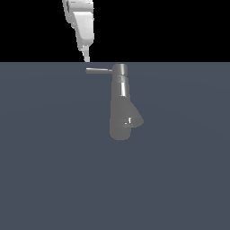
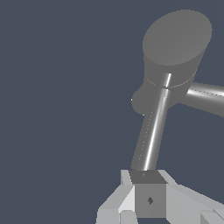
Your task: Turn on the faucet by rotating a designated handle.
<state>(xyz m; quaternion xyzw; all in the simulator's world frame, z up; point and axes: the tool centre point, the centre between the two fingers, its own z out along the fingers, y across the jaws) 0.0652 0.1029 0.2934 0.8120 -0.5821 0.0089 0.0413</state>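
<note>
The grey metallic faucet [image 1: 120, 108] stands mid-scene, a tall cylinder that flares wider at its lower end. Its handle [image 1: 99, 70], a thin straight rod, sticks out from the cap toward the exterior view's left. My gripper [image 1: 86, 58] comes down from above, its narrow tip just over the rod's free end with a small gap showing. In the wrist view the handle [image 2: 151, 135] runs from the cap [image 2: 175, 43] straight to my gripper [image 2: 148, 183]. The fingers sit together with no gap, and nothing is held between them.
A flat blue-grey floor [image 1: 54, 170] spreads all around the faucet. The white arm link [image 1: 81, 22] hangs above the handle's tip against a black background. No other objects show.
</note>
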